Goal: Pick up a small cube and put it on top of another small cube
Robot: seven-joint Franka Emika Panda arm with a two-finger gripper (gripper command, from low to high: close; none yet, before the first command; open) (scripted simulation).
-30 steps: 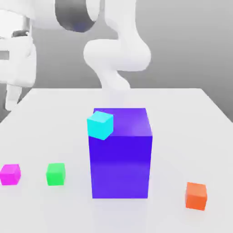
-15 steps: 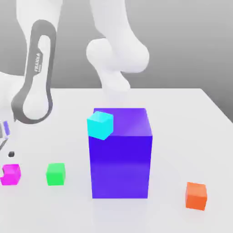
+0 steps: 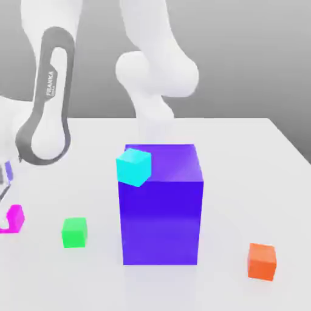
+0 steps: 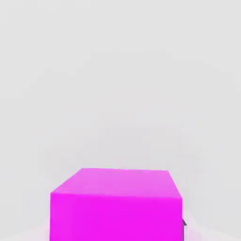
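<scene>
Pink cube [image 3: 13, 218] sits at the exterior view's left edge, clamped in the closed gripper [image 3: 5, 206]. Green cube [image 3: 74, 232] rests on the table [image 3: 243, 158] just beside it, toward the exterior view's right, so the carry runs that way.

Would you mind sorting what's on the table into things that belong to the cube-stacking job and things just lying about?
Belongs to the job:
- magenta cube
- green cube
- gripper, shut on the magenta cube

Just lying about:
- cyan cube
- blue-purple block
- orange cube
</scene>
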